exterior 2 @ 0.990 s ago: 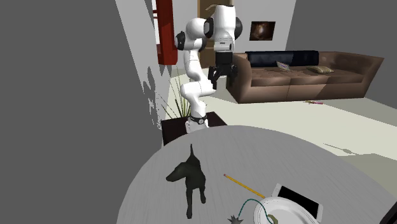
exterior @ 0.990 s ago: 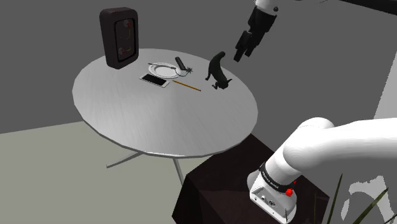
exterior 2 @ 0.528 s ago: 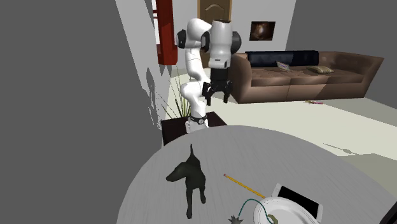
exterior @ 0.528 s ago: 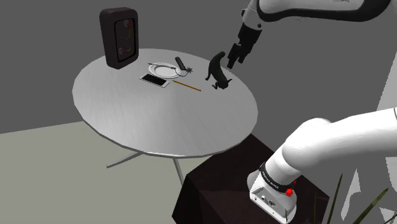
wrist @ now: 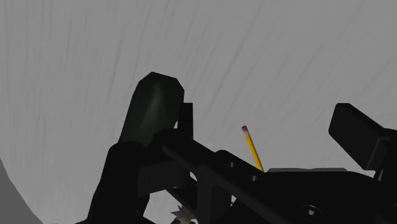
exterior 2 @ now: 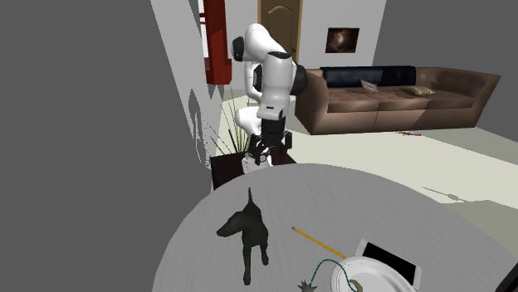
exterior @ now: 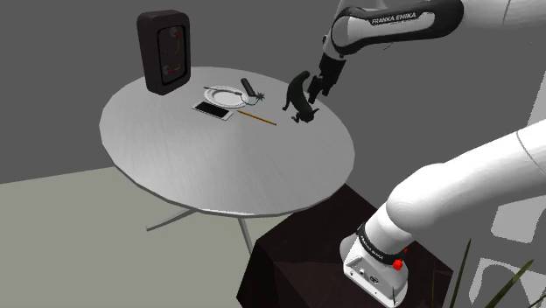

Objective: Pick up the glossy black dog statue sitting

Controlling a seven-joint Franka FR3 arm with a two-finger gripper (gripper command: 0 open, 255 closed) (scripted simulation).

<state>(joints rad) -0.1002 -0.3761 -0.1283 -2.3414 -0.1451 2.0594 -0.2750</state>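
Note:
The glossy black dog statue (exterior: 297, 98) sits on the round white table (exterior: 219, 166), near the far edge at the shoulder view's right. My black gripper (exterior: 315, 85) hangs just beside the dog's raised head, on the side away from the plate. In the second exterior view the dog (exterior 2: 246, 228) is in the foreground and the gripper (exterior 2: 259, 153) is low behind it, over the table's far edge. In the wrist view the dog (wrist: 149, 118) looms dark just outside one of the fingers (wrist: 185, 119). The gripper (wrist: 270, 127) is open, with nothing between its fingers.
A yellow pencil (exterior: 257, 117) lies close to the dog, and shows between the fingers (wrist: 252, 147). Further along are a white plate (exterior: 223, 94), a phone (exterior: 213, 110), a small brush (exterior: 252, 88) and a tall black device (exterior: 164, 51). A brown sofa (exterior 2: 398, 95) stands far behind.
The arm has swung down and towards the shoulder view's left, bringing the gripper from well above the table to right beside the dog's head. The dog has not moved.

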